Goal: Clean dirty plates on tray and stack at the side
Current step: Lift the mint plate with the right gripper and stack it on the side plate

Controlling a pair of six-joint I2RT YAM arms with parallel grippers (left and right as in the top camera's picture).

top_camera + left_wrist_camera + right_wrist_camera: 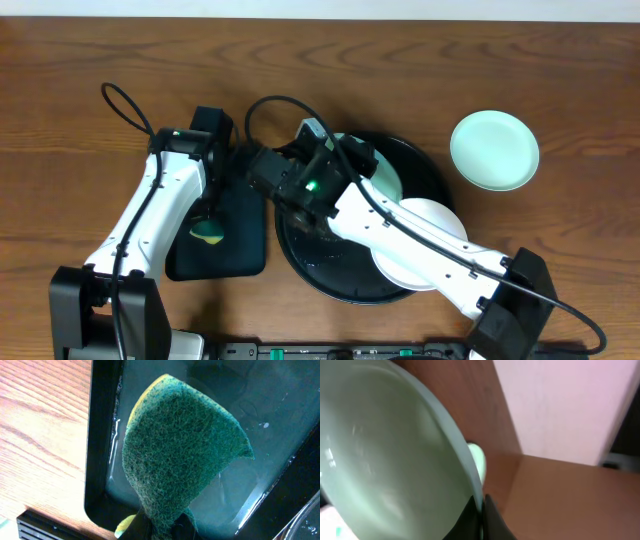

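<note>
Mint-green between the right jaws: pinched thin on the rim of one plate, tilted steeply and apparently raised over the far side of the round black tray. No teal smear to be made out on the face shown to the right wrist camera, though blurred there. Lying on the tray, partly under the right arm: the white plate. Out on the bench, well apart to the right of the tray: a second green plate.

On the other side, left jaws pressed onto one end of a green-and-yellow sponge, hanging it above the small rectangular tray, with a film of water in that tray's bottom.

Judging the step: probably wiping done or nearly done on the held plate, with carrying it to the one at the side, to stack, as the next move.

Risks from here:
- Holding by the edge alone, with so narrow a bite: could swing or slide out of the pinch, more so if wet.
- Crossing above the white plate: could clip it if lowered early.
- Setting down off-centre on the second green plate: could tip it or shove it along the bench.
- Sweeping right, if the forearm sinks low across the tray: could catch the white plate's rim and drag it.
- Moving the sponge off its tray: could drip onto the wood.
</note>
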